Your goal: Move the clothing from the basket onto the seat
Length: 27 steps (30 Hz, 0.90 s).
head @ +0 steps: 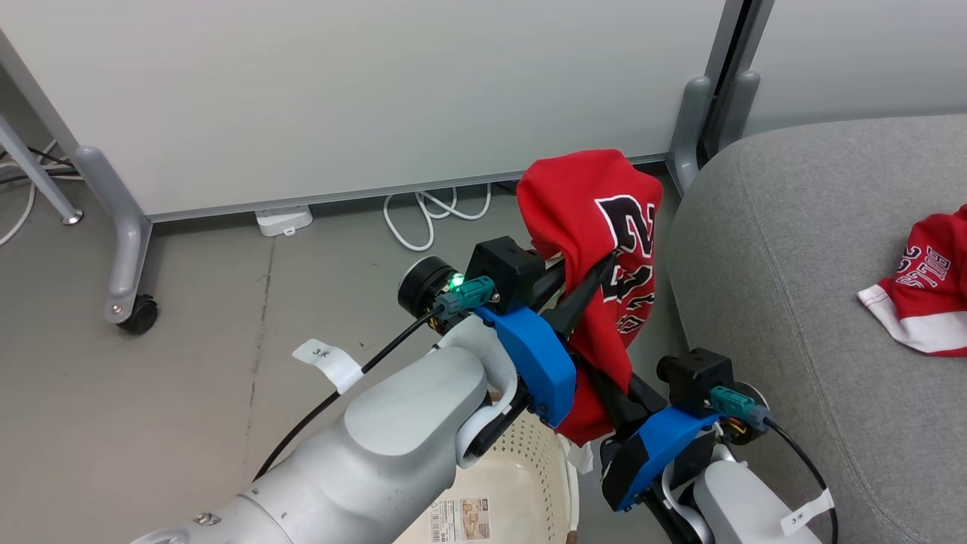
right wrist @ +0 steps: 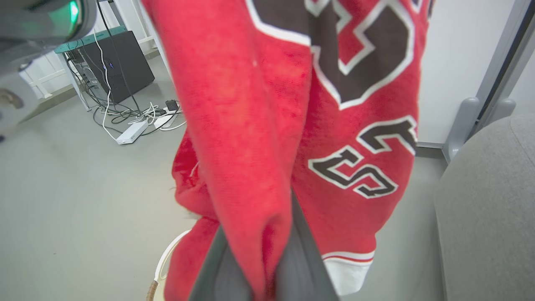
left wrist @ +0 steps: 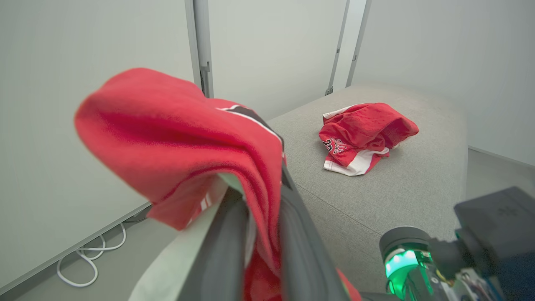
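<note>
Red numbered jersey tight between the jaws, grey couch at right.

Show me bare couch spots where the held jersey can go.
Free: the grey seat between its near rounded edge and the crumpled jersey; also beyond that jersey, toward the wall. Crowded: above the basket, around the held jersey.

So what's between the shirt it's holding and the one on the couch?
Nothing but bare couch fabric separates the held jersey from the lying jersey, in the left wrist view.
</note>
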### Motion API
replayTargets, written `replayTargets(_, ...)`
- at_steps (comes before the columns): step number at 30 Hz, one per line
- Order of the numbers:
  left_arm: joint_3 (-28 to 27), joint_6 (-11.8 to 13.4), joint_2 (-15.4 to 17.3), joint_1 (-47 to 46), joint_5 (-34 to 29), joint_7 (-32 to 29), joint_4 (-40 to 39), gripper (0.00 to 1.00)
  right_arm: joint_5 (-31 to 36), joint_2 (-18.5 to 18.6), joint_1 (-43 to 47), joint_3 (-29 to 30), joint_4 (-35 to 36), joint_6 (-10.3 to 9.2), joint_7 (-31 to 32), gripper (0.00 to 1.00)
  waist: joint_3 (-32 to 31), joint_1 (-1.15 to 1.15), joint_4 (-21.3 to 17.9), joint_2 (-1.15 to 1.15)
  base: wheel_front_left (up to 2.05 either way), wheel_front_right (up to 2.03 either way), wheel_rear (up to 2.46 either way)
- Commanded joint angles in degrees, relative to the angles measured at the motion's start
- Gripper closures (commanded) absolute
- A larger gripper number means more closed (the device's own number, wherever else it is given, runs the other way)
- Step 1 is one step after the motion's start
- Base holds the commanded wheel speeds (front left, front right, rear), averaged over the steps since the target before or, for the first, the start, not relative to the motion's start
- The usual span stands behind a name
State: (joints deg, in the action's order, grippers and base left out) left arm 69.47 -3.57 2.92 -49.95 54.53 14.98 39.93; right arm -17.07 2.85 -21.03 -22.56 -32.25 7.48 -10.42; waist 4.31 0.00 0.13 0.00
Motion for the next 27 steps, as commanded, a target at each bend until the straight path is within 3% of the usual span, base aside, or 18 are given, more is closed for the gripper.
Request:
replayTargets(1, 0.12, 0.16, -0.02, 0.27, -0.12, 0.30, 0.11, 0.00, -0.28, 0.06, -1.11, 0.11, -0.13, 0.03, -0.46, 1.00, 0.01, 0.00, 0.05, 0.00, 0.00, 0.00, 0.00)
replayTargets(16, -0.94, 0.50, -0.01, 1.63, -0.81, 0.30, 0.50, 0.00, 0.15, 0.06, -0.83, 0.51, -0.26, 0.03, -0.80, 1.00, -0.31, 0.00, 0.03, 0.00, 0.00, 0.00, 0.00)
replayTargets(27, -10.48, 0.12, 1.77, 9.87, -7.29, 0.29, -4.04, 0.00, 1.84, 0.05, 0.30, 4.00, 1.43, 0.03, -1.22, 1.00, 0.11, 0.00, 0.69, 0.00, 0.00, 0.00, 0.00)
